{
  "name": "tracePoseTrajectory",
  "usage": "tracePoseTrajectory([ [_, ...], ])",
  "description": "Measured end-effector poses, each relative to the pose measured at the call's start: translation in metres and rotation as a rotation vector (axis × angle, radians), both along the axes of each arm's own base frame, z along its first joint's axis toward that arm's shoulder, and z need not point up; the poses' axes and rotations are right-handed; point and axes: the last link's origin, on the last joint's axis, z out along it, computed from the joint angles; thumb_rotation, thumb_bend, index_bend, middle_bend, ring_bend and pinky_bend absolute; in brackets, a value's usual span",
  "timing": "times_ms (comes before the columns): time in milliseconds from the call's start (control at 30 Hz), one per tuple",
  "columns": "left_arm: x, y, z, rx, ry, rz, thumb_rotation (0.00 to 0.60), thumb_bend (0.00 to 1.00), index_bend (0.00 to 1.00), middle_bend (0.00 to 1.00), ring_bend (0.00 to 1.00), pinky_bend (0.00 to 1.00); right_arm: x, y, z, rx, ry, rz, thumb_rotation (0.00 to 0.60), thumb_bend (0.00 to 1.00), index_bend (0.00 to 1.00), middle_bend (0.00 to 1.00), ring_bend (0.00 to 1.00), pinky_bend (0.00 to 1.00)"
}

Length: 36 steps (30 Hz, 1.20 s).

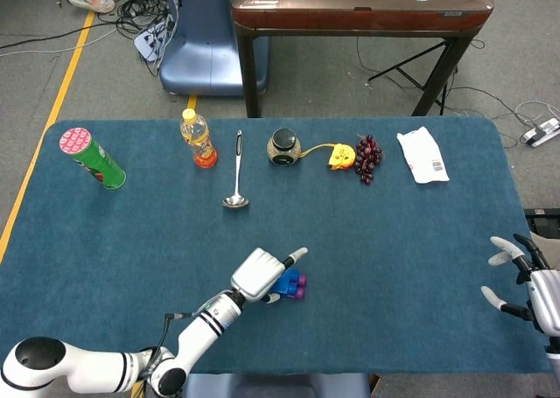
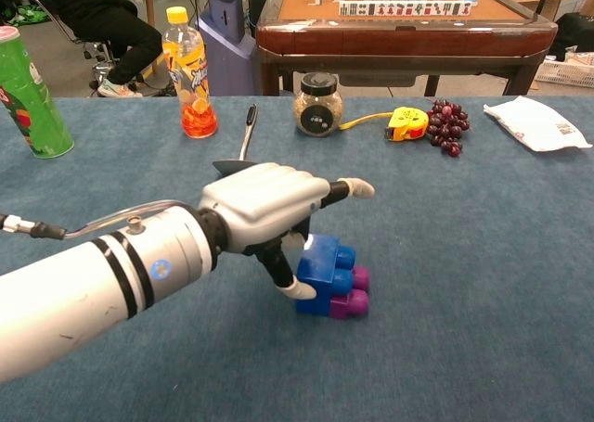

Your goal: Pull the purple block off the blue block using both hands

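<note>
Two blocks: small blue plastic studded block (image 2: pixel 322 268) and small purple plastic studded block (image 2: pixel 351 291) sat still pressed together, near the front middle of the blue-carpeted worktop (image 1: pixel 420 240).
Look: glossy moulded bricks; blue one bigger and on the left in the chest view, purple showing at its right side and low edge.
Handling: judged light, rigid, smooth-sided; stud fit probably tight, so a one-sided pull would likely drag the pair across the carpet.
Grip points: judged best on the flat side faces, one robot hand per block, pulling apart along the stud axis.
Left robot hand (image 2: pixel 264 209): curled beside the blue block, a fingertip touching its left face, one finger pointing forward; a firm grip couldn't be told.
Right robot hand (image 1: pixel 525 280): at the worktop's right edge, well apart, fingers spread, empty.
</note>
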Motion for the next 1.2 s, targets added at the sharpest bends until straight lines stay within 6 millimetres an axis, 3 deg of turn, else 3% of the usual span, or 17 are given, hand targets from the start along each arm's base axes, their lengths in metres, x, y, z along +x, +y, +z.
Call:
tracePoseTrajectory([
  [167, -0.012, 0.005, 0.005, 0.01, 0.015, 0.04, 0.6, 0.0, 0.09, 1.0, 1.0, 1.0, 0.0, -0.001, -0.001, 0.006, 0.0, 0.001, 0.6, 0.17, 0.22, 0.44, 0.38, 0.59],
  [400, -0.012, 0.003, 0.005, -0.021, 0.023, 0.044, 0.6, 0.0, 0.13, 1.0, 0.99, 1.0, 0.003, -0.003, -0.003, 0.011, 0.001, 0.011, 0.6, 0.17, 0.22, 0.44, 0.38, 0.59],
  [1100, 0.009, 0.007, 0.002, -0.125, 0.092, 0.156, 0.6, 0.0, 0.24, 1.0, 0.96, 1.0, 0.001, -0.004, -0.01, 0.032, -0.006, 0.005, 0.6, 0.17, 0.22, 0.44, 0.38, 0.59],
  [1200, 0.013, 0.007, 0.002, -0.138, 0.087, 0.175, 0.6, 0.04, 0.26, 1.0, 0.96, 1.0, 0.001, -0.004, -0.011, 0.035, -0.006, 0.005, 0.6, 0.17, 0.22, 0.44, 0.38, 0.59],
])
